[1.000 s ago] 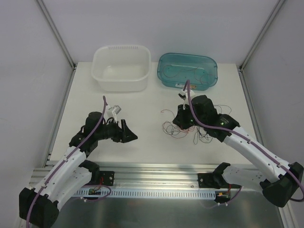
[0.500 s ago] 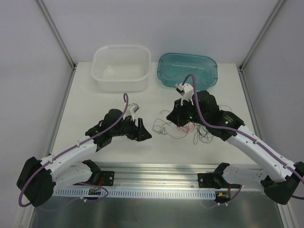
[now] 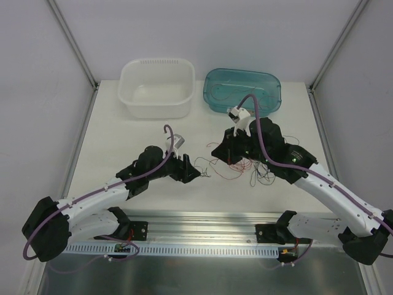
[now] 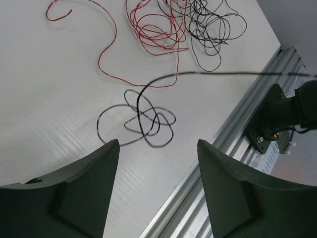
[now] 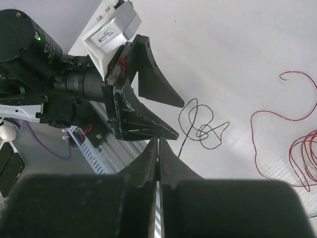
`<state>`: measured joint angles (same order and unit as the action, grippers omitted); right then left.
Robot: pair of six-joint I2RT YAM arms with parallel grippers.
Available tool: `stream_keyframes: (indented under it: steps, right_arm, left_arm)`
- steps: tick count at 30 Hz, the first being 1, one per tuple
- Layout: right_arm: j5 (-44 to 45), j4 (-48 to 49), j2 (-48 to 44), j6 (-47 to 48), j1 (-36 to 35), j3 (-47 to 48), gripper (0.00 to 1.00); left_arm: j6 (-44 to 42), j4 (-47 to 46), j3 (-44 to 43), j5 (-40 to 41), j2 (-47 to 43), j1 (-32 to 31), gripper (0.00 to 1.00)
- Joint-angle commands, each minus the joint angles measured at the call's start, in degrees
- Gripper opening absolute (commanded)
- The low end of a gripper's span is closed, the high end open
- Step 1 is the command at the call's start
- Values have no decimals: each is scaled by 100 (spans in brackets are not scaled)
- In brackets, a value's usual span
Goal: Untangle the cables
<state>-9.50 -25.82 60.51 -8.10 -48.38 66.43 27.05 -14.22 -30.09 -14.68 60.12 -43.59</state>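
**A:** Where do the cables (image 3: 242,167) lie?

**B:** Right of centre in the top view, on the table (image 3: 123,135) below the teal tub (image 3: 270,101); in the left wrist view the red loops (image 4: 153,27) and a black bundle (image 4: 210,25) crowd the top edge, and a loose knot (image 4: 143,121) of black wire sits apart from them at mid-frame

**A:** And the grippers?

**B:** The right gripper (image 5: 157,144) has its fingers pressed together; a black strand (image 4: 223,73) rises off the knot and appears to run straight into their tips, so I take it as pinched; the left gripper (image 4: 157,146) is spread wide, the knot just beyond its fingertips, nothing touching

**A:** What could go wrong from here?

**B:** I'd judge the knot is the main worry; a pull on the strand while nothing pins the loops could cinch them tight instead of opening them; the strand also crosses a red wire (image 4: 106,54) near the knot, so the same pull might drag the red loops along and mix the colours again

**A:** And the left side?

**B:** The wire is far thinner than those fingers; closing could catch several loops at once and lock the knot, or miss and press only the table; the slotted rail (image 4: 233,129) at lower right is near, and a dragged loop could snag there
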Motion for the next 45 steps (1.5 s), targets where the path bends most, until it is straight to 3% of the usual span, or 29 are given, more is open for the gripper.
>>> stream_keyframes:
  steps: [1,8,21,32,37,41,42,45]
  right_arm:
    - [-122,157,-154,-96,-40,291,1]
    - [-359,51,-110,-87,-40,440,1]
    - [-896,218,-110,-271,-31,669,1]
    - [-1116,324,-189,-430,-40,792,1]
    - [-1168,350,-180,-465,-40,827,1]
    - [-1212,403,-189,-526,-40,801,1]
    - [-1195,403,-189,-535,-49,792,1]
    - [-1168,394,-215,-517,-40,775,1]
  left_arm:
    - [-620,-450,380,167,-561,-70,65]
    - [-1746,-740,978,89,-1406,-70,72]
    - [-3679,-1417,1259,-105,-1265,-290,73]
    - [-4234,-1356,1339,-132,-1134,-694,66]
    - [-4401,-1443,1321,360,-1037,-870,65]
    - [-4506,-1487,1251,457,-1002,-914,51]
    - [-4498,-1487,1233,466,-985,-923,40]
    - [-4445,-1479,1216,413,-949,-923,25]
